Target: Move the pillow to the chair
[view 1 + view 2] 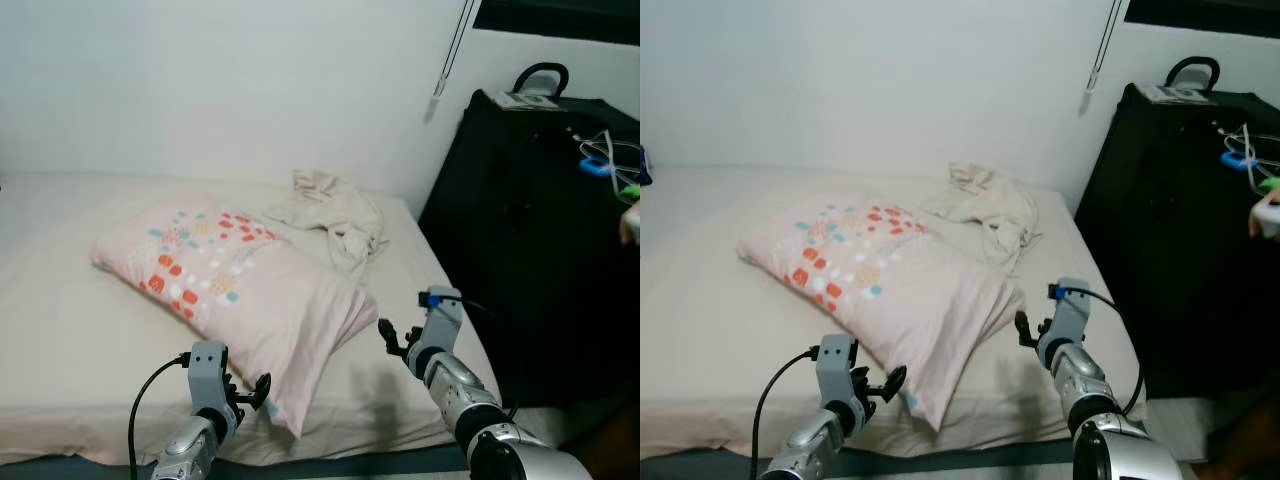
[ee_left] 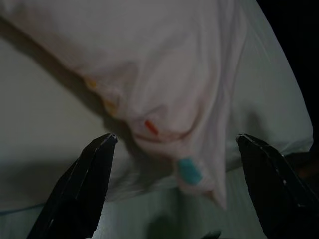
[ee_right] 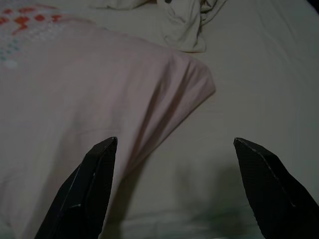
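The left hand [image 1: 248, 390] sits at the near corner of the pink pillow [image 1: 235, 285] on the bed [image 1: 60, 350], the right hand [image 1: 395, 335] by its right edge. In the left wrist view its fingers [image 2: 82, 184] spread wide, empty, before the pillow corner. The right wrist view shows fingers [image 3: 87, 189] likewise parted, holding nothing, beside the pillow.

I note a bed [image 1: 60, 330] with a cream sheet, a crumpled cream cloth [image 1: 335, 215] lying near its far corner, and a black cabinet [image 1: 540, 230] just beside it.
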